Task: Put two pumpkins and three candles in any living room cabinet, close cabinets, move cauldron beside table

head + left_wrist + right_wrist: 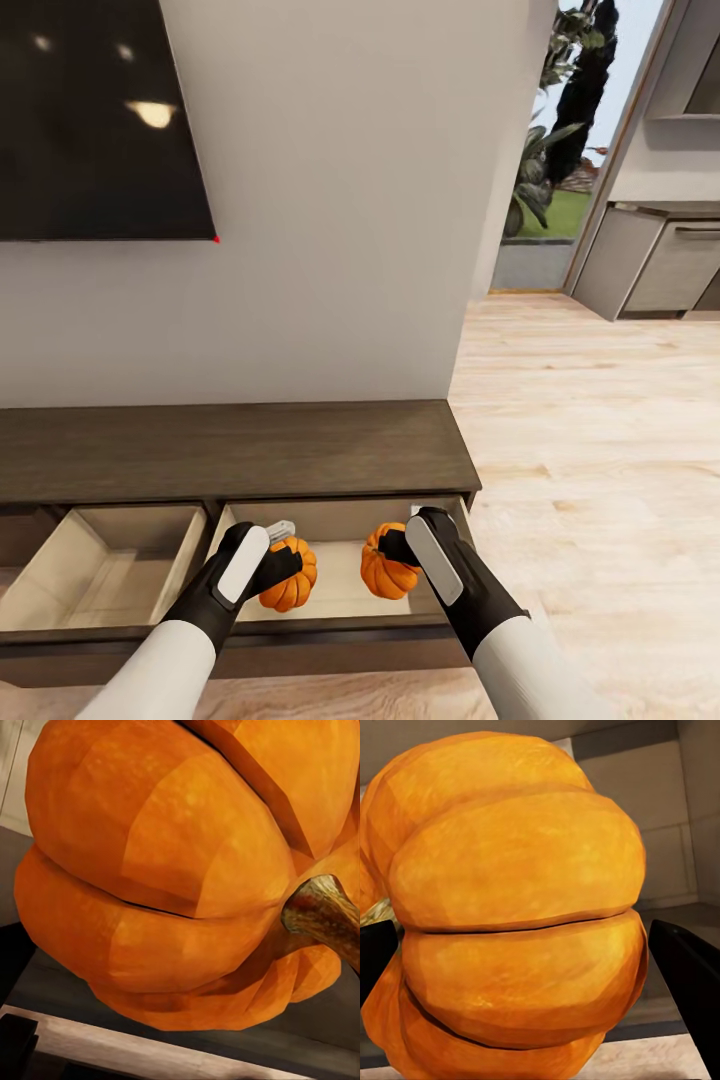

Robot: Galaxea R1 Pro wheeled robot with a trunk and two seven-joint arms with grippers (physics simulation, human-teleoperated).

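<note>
Two pumpkins, both bright orange, ribbed. Left pumpkin (290, 580) held over the right-hand open drawer (340, 590) of the cabinet (230, 450), its brown stem (322, 915) pointing sideways. Right pumpkin (388, 565) held over the same drawer, just beside the first, not touching. Cabinet long, low, dark brown; two drawers pulled open, pale inside.

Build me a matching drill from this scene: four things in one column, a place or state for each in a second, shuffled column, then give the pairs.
Things:
1. left tool
2. right tool
3. left drawer
4. dark screen

Places or states:
A. pulled open, nothing visible inside
B. mounted on the wall above the cabinet
C. holds a pumpkin over the right drawer's right side
D. holds a pumpkin over the right drawer's left side

Pairs: 1-D, 2-C, 3-A, 4-B
</note>
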